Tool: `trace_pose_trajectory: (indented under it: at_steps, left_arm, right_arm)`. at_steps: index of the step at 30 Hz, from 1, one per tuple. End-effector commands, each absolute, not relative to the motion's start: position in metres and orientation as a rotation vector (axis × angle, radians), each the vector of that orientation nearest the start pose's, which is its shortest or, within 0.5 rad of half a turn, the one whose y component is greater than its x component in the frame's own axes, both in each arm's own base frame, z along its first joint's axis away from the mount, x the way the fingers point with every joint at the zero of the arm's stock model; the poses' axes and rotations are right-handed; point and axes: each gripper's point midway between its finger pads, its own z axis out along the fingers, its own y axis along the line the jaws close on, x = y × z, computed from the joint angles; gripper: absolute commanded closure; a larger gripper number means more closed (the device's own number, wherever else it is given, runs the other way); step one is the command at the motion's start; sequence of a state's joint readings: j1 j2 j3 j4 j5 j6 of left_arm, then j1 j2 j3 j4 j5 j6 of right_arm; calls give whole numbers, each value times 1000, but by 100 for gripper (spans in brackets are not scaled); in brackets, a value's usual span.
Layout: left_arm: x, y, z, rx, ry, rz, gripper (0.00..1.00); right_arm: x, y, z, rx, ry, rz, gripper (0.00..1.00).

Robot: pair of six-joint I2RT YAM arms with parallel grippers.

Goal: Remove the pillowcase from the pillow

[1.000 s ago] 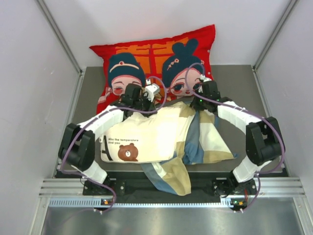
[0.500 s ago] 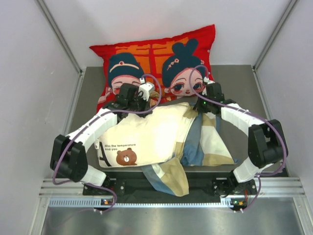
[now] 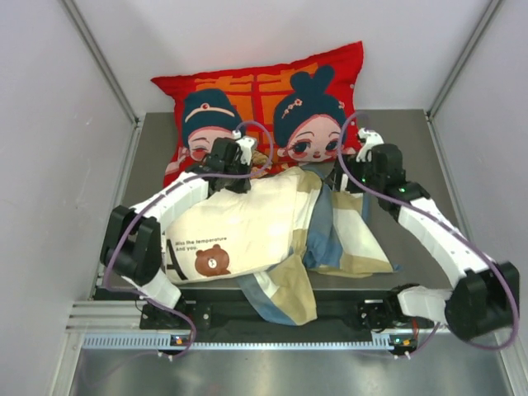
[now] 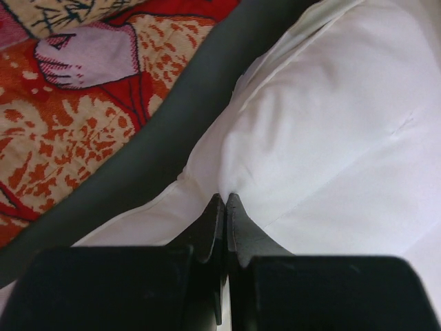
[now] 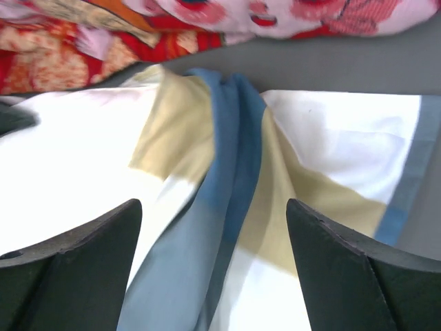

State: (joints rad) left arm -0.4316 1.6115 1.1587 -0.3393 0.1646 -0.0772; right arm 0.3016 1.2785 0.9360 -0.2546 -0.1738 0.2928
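Observation:
The pillowcase (image 3: 239,227), cream-white with a brown bear print (image 3: 214,260), lies at the table's middle, with the pillow still inside it. My left gripper (image 3: 233,175) is shut on a pinch of the pillowcase's white fabric (image 4: 310,138) at its far edge; in the left wrist view the gripper (image 4: 226,198) has its jaws together on that fold. The rest of the pillowcase (image 3: 346,239), in blue, tan and cream blocks, trails off to the right and over the near edge. My right gripper (image 3: 346,180) hangs open above its bunched blue and tan folds (image 5: 234,172), its fingers (image 5: 103,234) wide apart and holding nothing.
A large red cartoon-figure cushion (image 3: 264,99) lies across the back of the grey table (image 3: 412,132), just beyond both grippers. White walls close in on the left, right and back. The pillowcase's lower flap (image 3: 285,297) hangs over the front rail.
My right gripper has opened and let go of the pillowcase, and its arm has swung out to the right. The left gripper keeps its grip, and the pillow has shifted slightly.

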Motion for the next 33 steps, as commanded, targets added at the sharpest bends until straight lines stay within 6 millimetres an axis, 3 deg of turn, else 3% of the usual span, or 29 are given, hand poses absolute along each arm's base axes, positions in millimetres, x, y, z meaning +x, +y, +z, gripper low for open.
trace_pose_trajectory:
  at_steps: [1, 3, 4, 6, 7, 11, 15, 19, 21, 22, 23, 26, 28, 30, 31, 33]
  left_arm:
    - [412, -193, 164, 327, 2222, -315, 100]
    - [422, -188, 166, 286, 2219, -265, 100]
    - [426, -187, 164, 274, 2224, -248, 100]
    - [434, -183, 167, 244, 2222, -209, 100]
    - [438, -182, 161, 240, 2235, -191, 100]
    - [454, -177, 163, 214, 2260, -111, 100]
    - [458, -178, 159, 233, 2274, -92, 100]
    - [453, -179, 166, 265, 2256, -100, 97]
    - [448, -181, 169, 293, 2244, -98, 86]
    - [443, -182, 179, 310, 2219, -103, 58]
    - [441, -182, 186, 333, 2193, -85, 49]
    - [422, -199, 220, 391, 2082, -49, 1]
    - [400, -217, 244, 422, 2015, -46, 1]
    - [373, -239, 243, 489, 1998, -72, 1]
    - [361, -243, 250, 498, 1979, -96, 1]
    - [334, -253, 229, 547, 2011, -121, 1]
  right_arm:
    - [315, 151, 202, -212, 2115, 522, 14]
    - [293, 151, 200, -232, 2119, 512, 13]
    - [279, 156, 186, -246, 2153, 531, 12]
    - [261, 160, 178, -245, 2166, 557, 12]
    - [244, 169, 158, -258, 2210, 587, 12]
    - [208, 182, 128, -247, 2263, 636, 11]
    - [195, 189, 103, -184, 2304, 679, 11]
    - [210, 195, 103, -165, 2261, 672, 11]
    - [217, 200, 98, -182, 2271, 658, 11]
    - [223, 205, 95, -188, 2279, 657, 11]
    - [225, 209, 94, -196, 2281, 667, 11]
    - [232, 221, 89, -216, 2280, 683, 12]
    - [235, 227, 83, -228, 2291, 683, 22]
    - [238, 228, 81, -220, 2295, 676, 34]
    - [242, 231, 85, -215, 2273, 687, 46]
    - [245, 233, 87, -212, 2263, 689, 57]
